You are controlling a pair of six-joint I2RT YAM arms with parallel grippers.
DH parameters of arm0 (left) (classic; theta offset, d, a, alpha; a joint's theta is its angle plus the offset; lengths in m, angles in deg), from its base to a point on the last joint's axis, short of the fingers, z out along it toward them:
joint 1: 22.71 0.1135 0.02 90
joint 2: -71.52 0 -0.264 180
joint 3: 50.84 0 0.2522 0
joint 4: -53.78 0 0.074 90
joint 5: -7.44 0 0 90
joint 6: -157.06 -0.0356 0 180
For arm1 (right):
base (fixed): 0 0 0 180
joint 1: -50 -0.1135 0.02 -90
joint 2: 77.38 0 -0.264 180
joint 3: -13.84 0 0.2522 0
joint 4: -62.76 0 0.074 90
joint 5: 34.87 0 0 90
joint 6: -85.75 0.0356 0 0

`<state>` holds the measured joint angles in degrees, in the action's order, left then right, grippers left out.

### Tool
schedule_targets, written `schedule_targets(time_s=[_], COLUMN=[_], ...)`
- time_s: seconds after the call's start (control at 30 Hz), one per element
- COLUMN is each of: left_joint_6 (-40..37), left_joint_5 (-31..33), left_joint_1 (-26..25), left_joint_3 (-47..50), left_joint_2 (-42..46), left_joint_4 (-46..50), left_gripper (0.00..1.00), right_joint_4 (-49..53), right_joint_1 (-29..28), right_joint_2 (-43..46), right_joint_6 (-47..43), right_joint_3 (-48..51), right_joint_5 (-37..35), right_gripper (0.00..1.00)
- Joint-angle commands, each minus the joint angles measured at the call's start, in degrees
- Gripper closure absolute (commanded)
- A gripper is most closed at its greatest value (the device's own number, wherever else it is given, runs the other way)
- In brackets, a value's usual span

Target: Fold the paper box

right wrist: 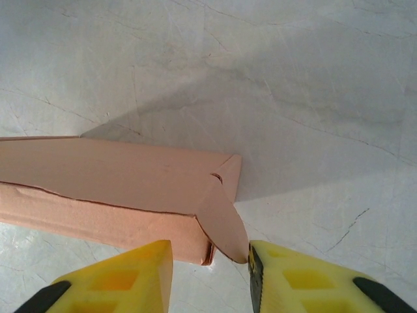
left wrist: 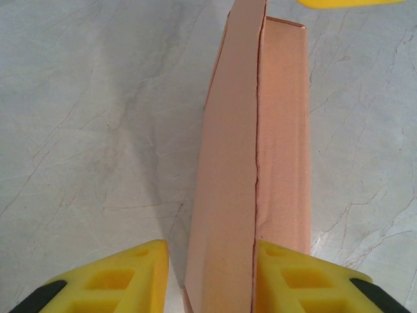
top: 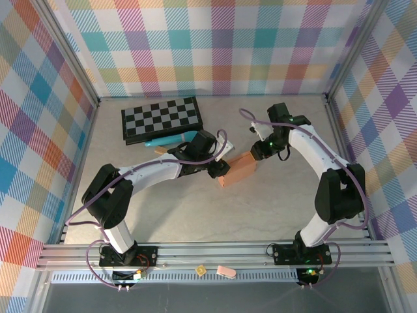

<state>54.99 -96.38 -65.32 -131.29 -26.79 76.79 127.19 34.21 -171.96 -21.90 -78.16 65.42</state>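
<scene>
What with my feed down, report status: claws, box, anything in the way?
Left claw open, straddling paper box end. Right claw open around its corner flap. Box partly folded. Chessboard behind, clear of it.

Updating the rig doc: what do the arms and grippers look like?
Left arm and right arm: white tubular links, black joint housings, a lilac cable looped along each, black base plates. Green LED on the right wrist. Left gripper and right gripper: blocky yellow fingers with recessed pockets, black trim behind.

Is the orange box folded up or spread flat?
Mostly folded: the box stands as a closed long shape, seam along its top; one end flap sticks out.
</scene>
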Motion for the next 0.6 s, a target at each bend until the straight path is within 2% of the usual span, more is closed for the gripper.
schedule_targets(time_s=[0.0, 0.17, 0.57], left_joint_6=[-1.18, -1.11, -0.06], left_joint_5=[0.9, 1.88, 2.47], left_joint_1=[-0.37, -0.35, -0.32], left_joint_3=[-1.33, -1.51, -1.92], left_joint_2=[-0.21, 0.11, 0.49], left_joint_4=[3.23, 3.49, 3.44], left_gripper=[0.64, 0.63, 0.57], right_joint_4=[0.75, 0.43, 0.32], right_joint_1=[-0.28, -0.55, -2.36], right_joint_2=[0.94, 0.97, 1.08], right_joint_6=[-0.63, -0.06, 1.61], right_joint_3=[-0.43, 0.26, -0.25], right_joint_5=[-0.05, -0.99, -4.49], right_gripper=[0.66, 0.69, 0.82])
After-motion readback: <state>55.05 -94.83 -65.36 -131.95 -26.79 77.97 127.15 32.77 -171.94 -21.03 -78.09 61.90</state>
